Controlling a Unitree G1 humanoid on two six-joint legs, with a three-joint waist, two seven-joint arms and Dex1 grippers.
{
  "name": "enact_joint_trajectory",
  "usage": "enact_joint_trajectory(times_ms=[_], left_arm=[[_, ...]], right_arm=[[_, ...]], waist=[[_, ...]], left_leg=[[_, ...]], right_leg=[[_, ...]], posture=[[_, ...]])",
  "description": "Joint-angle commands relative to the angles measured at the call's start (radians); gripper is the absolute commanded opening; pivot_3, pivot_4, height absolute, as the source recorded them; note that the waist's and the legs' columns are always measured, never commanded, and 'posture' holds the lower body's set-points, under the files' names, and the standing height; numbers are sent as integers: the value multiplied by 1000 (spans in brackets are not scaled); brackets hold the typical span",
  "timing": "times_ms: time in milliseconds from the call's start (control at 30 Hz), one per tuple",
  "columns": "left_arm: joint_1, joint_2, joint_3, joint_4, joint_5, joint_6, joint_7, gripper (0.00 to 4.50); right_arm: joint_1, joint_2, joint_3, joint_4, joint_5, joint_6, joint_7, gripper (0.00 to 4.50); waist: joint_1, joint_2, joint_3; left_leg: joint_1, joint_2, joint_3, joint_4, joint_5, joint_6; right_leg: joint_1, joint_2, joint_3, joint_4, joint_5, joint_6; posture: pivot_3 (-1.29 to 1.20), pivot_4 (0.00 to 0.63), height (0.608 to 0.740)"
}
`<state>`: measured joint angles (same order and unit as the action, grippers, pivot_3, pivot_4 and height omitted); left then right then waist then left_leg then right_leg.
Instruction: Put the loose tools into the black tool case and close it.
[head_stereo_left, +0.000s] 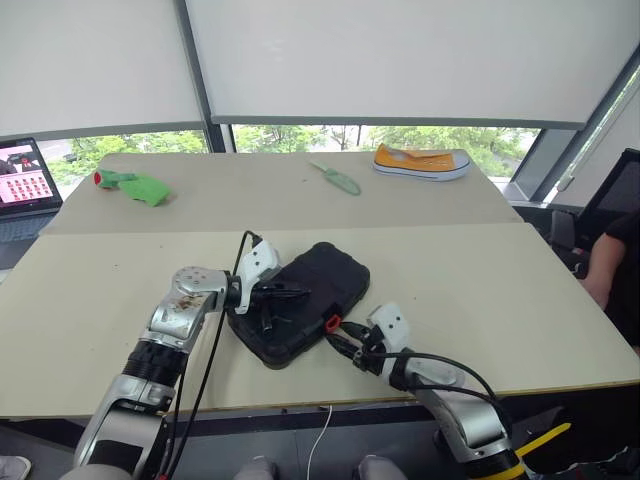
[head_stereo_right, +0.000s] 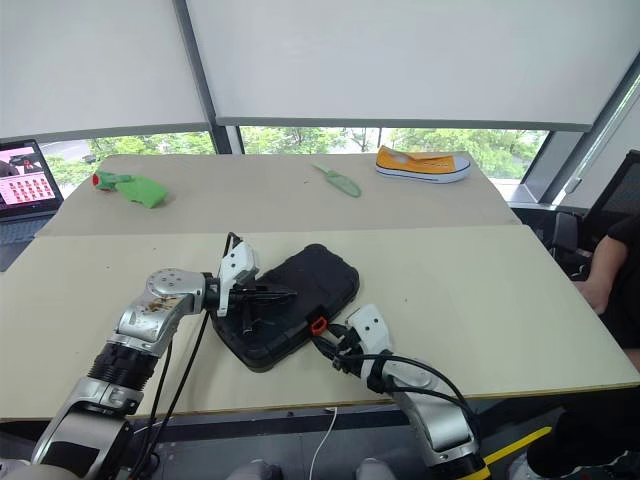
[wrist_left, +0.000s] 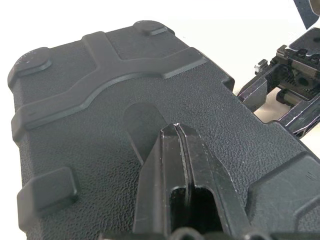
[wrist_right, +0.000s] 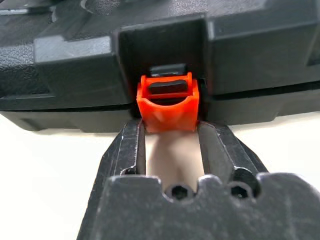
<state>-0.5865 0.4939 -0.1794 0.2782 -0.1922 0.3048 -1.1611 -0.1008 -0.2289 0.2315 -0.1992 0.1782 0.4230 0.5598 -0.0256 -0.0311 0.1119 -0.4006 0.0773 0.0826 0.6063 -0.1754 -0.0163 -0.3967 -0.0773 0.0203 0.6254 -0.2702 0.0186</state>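
Nearest the robot, the right gripper (wrist_right: 171, 131) reaches in low over the table (head_stereo_left: 480, 300) at the front edge of the case (head_stereo_left: 300, 300). Its fingers (wrist_right: 131, 145) stand part open, one on each side of the orange latch (wrist_right: 169, 102), flanking it closely; whether they press it I cannot tell. The latch sits in its notch at the seam, and the seam beside it looks nearly shut, with a thin dark line between lid and base.

Just beyond, the case lies flat near the table's front edge with its lid down, so any tools inside are hidden. None lie loose on the table around it. The left gripper (wrist_left: 176, 150) rests its tips on the textured lid, fingers shut together and holding nothing, seemingly bearing down to keep the lid seated.

Risks from here, as I judge them:
- The latch is small and the fingers straddle it, so a push could slide off to one side and leave it unsnapped.
- A forward shove at the latch may skid the whole case across the table if the left gripper's pressure is light or off centre.
- If the seam is not fully closed, the catch may not engage, and the lid could spring up once the left gripper lifts.

Farther back, well apart, lie a green trowel (head_stereo_left: 336, 177), a yellow shoe (head_stereo_left: 421, 162), a green toy (head_stereo_left: 135, 186) and a laptop (head_stereo_left: 25, 190).
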Motion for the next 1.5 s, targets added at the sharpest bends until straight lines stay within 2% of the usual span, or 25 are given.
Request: enact_joint_trajectory(times_ms=[33,467,900,1500], left_arm=[[82,7,-92,85,57,72,-18,0],[79,6,-91,86,60,76,-18,0],[74,9,-96,86,63,86,-24,0],[69,7,-102,93,64,83,-29,0]], right_arm=[[-21,-8,5,-28,1,-31,10,1274],[59,-65,4,-86,15,-109,63,1274],[96,-39,-8,-90,11,-239,44,1274],[126,-21,-29,-16,31,-471,97,1274]], waist=[[0,0,0],[8,0,0],[8,-1,0],[5,-2,1]], left_leg=[[0,0,0,0,0,0],[-5,0,0,0,-1,0],[-5,0,0,-1,-1,0],[-5,0,0,0,-1,0]], right_leg=[[0,0,0,0,0,0],[-4,0,0,0,-1,-1],[-5,0,0,0,-1,-1],[-6,1,0,0,-1,-2]], posture=[[0,150,740],[0,150,740],[0,150,740],[0,150,740]])
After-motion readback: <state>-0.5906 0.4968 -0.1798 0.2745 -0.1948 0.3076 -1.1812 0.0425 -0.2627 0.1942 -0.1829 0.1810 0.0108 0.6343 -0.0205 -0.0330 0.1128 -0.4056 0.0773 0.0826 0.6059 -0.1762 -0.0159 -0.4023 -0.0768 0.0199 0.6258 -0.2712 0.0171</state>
